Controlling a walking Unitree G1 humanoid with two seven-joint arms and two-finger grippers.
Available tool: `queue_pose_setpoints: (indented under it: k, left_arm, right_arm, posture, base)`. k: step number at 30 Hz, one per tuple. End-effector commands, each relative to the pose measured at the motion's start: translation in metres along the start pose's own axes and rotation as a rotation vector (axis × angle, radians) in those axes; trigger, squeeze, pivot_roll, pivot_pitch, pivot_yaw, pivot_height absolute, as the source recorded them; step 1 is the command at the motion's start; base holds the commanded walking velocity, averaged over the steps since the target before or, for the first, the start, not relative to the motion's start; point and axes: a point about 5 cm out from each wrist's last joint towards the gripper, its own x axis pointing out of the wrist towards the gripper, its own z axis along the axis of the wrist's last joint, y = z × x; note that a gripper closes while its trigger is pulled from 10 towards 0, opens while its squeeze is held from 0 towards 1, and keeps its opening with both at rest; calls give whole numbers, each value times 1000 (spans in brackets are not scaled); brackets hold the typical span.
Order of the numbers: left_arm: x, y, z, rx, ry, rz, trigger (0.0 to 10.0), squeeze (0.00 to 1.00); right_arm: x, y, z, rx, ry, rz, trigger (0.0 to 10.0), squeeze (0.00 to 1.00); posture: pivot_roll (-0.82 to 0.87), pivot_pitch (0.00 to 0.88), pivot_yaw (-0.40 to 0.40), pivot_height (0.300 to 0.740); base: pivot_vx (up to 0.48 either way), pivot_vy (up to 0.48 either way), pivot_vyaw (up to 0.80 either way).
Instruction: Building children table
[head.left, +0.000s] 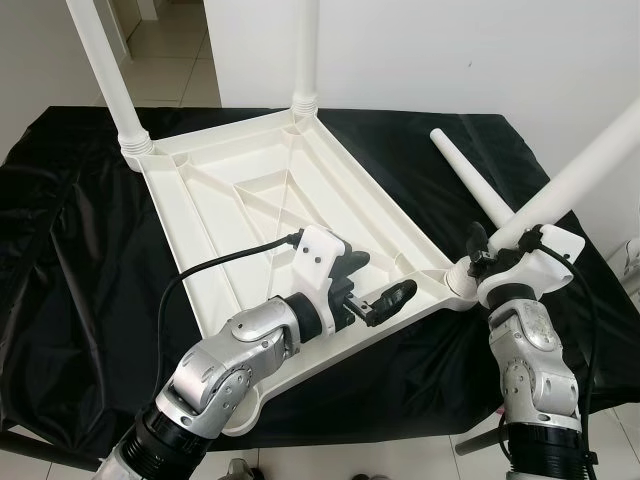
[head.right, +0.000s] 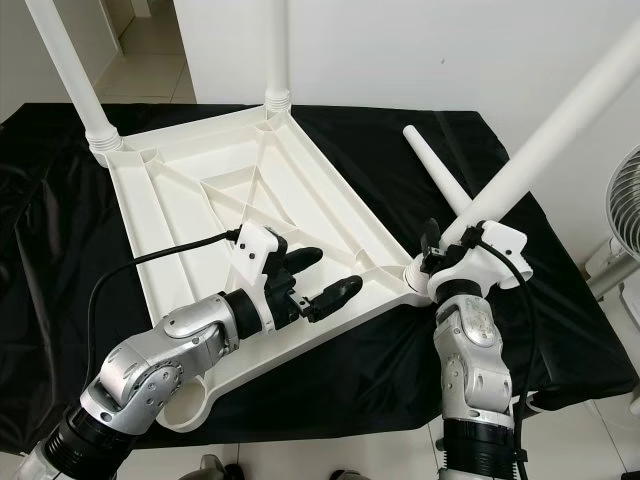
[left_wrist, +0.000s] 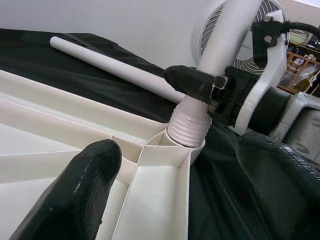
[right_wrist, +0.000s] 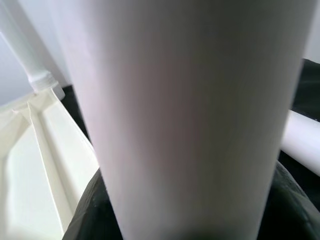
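The right hand (head.left: 487, 253) is clenched around a white table leg (head.left: 575, 175) just above its ribbed base, which sits in the corner socket of the upturned white tabletop (head.left: 270, 215). The left hand (head.left: 378, 287), fingers apart and grasping nothing, hovers over the tabletop's rim beside that corner. A loose leg (head.left: 470, 180) lies on the black-draped surface (head.left: 70, 260) just beyond the right hand.
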Motion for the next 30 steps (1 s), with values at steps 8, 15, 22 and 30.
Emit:
queue_pose_setpoints:
  k: [8, 15, 22, 30]
  left_arm:
    - [0, -10, 1, 11, 6, -145, 10000, 0]
    - [0, -10, 1, 13, 4, -142, 10000, 0]
    - [0, -9, 1, 11, 3, -134, 10000, 0]
    - [0, -8, 2, 9, 0, -133, 10000, 0]
  right_arm:
    - [3, -1, -28, -138, 208, 87, 10000, 0]
    - [3, 5, -29, -227, 205, 144, 10000, 0]
    - [-6, 10, -33, -250, 192, 163, 10000, 0]
    - [-22, 7, -34, -218, 88, 109, 10000, 0]
  posture:
    - [19, 118, 4, 740]
    - [19, 119, 2, 740]
    - [20, 128, -2, 740]
    - [13, 134, 4, 740]
  base:
    - [0, 0, 0]
    - [0, 0, 0]
    - [0, 0, 0]
    - [0, 0, 0]
